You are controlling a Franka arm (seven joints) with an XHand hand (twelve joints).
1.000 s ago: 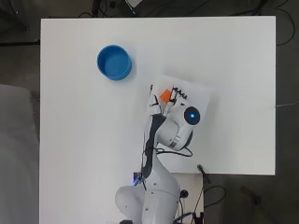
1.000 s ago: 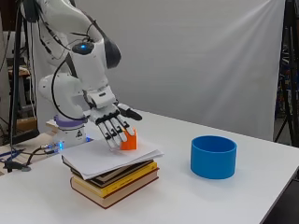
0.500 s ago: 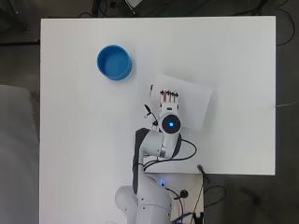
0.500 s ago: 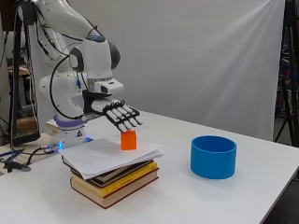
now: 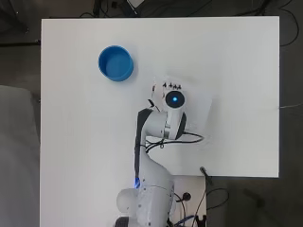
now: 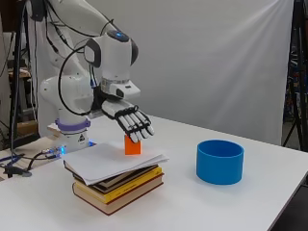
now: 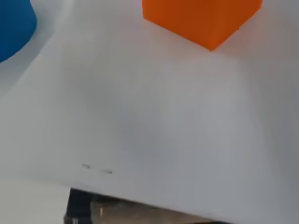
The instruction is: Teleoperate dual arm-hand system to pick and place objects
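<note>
Lifted, relaxed-fingered empty hand now above smooth orange cube on white paper-topped book stack.

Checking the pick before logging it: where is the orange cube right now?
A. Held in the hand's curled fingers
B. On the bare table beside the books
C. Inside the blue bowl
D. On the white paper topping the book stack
D: the cube sits on the paper atop the books, with the open hand above it, not holding it.
</note>
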